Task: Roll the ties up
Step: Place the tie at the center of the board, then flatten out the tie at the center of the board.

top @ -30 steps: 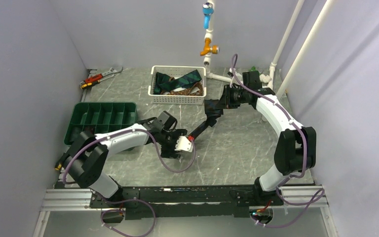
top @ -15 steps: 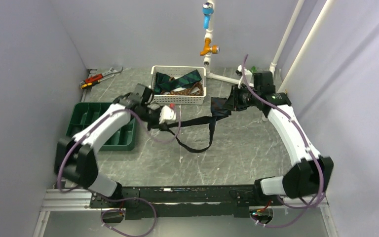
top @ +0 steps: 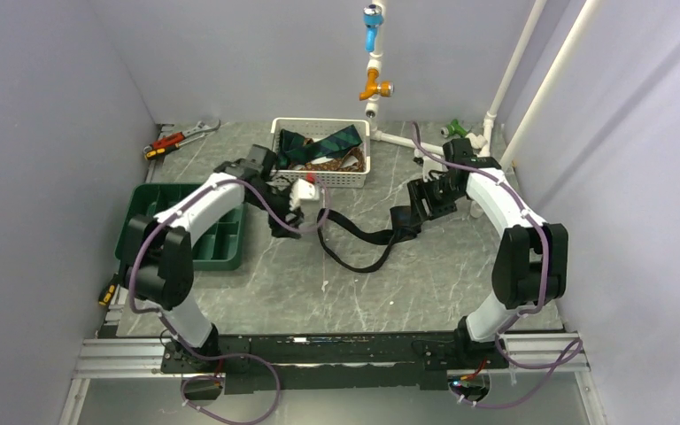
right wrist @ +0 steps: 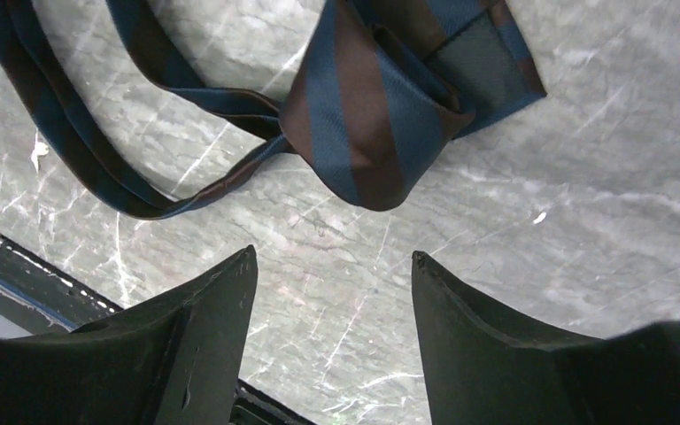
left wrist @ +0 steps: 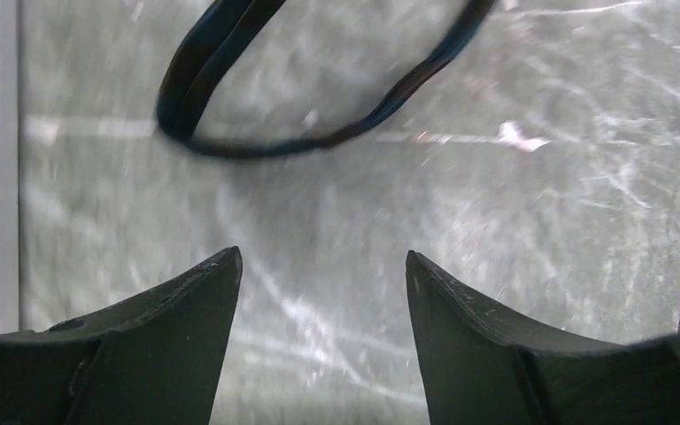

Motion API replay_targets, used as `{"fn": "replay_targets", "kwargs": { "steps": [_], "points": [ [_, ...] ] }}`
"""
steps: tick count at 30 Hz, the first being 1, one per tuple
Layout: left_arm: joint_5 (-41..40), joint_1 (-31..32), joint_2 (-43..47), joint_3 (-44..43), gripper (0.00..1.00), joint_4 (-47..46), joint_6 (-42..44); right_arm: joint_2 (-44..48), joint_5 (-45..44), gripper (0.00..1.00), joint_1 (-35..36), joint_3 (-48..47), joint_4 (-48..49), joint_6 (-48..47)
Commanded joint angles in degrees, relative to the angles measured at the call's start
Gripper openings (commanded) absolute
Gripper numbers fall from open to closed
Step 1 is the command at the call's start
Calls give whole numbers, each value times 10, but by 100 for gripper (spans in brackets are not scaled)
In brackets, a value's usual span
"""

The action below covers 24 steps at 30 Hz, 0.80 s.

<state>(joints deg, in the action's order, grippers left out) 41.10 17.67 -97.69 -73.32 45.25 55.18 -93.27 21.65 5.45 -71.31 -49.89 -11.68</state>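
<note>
Both arms have let go of the tie (top: 402, 221), which half a second ago hung stretched between them; now it lies slack on the desk (top: 425, 283), and the right arm has moved a little nearer the front. From the top view the tie curves in a loose loop between the two grippers, with its wide end toward the right arm. The left gripper (left wrist: 319, 257) is spread apart with nothing between its fingers; the narrow loop of the tie lies on the desk ahead of it, apart from the fingertips. The right gripper (right wrist: 332, 252) is also spread and holds nothing, and the wide, blue and brown striped end sits folded over itself just beyond its fingertips. More ties (top: 323, 146) lie heaped in the white basket (top: 319, 179) at the back of the desk. A green tray (top: 186, 188) with dividers sits on the left side.
</note>
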Motion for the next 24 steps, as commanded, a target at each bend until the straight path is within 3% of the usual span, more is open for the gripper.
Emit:
{"fn": "replay_targets", "kwargs": {
  "steps": [1, 4, 9, 13, 16, 17, 19, 22, 24],
  "points": [
    [21, 94, 31, 40, 74, -25, 85, -9, 23, 65, 16, -43, -1, -65],
    [-15, 162, 13, 50, 78, -74, 95, -45, 23, 69, 38, -71, 12, -68],
    [-73, 220, -50, 29, 83, -97, 126, -112, 4, 76, 77, -119, 12, -91],
    [-110, 240, -71, 35, 79, -140, 118, -138, -23, 78, 85, -109, 27, -112],
    [-142, 244, -81, 42, 64, -143, 116, -144, -52, 73, 86, -87, 31, -135],
    [-148, 245, -83, 43, 54, -137, 112, -141, -66, 69, 86, -76, 37, -146],
    [-154, 242, -79, 43, 28, -115, 110, -132, -86, 57, 86, -56, 42, -164],
    [-126, 221, -51, 40, 2, -75, 79, -109, -126, 31, 83, -40, 38, -188],
    [-104, 193, -26, 26, 0, -29, 52, -78, -141, 18, 73, -35, 30, -201]
  ]
}}
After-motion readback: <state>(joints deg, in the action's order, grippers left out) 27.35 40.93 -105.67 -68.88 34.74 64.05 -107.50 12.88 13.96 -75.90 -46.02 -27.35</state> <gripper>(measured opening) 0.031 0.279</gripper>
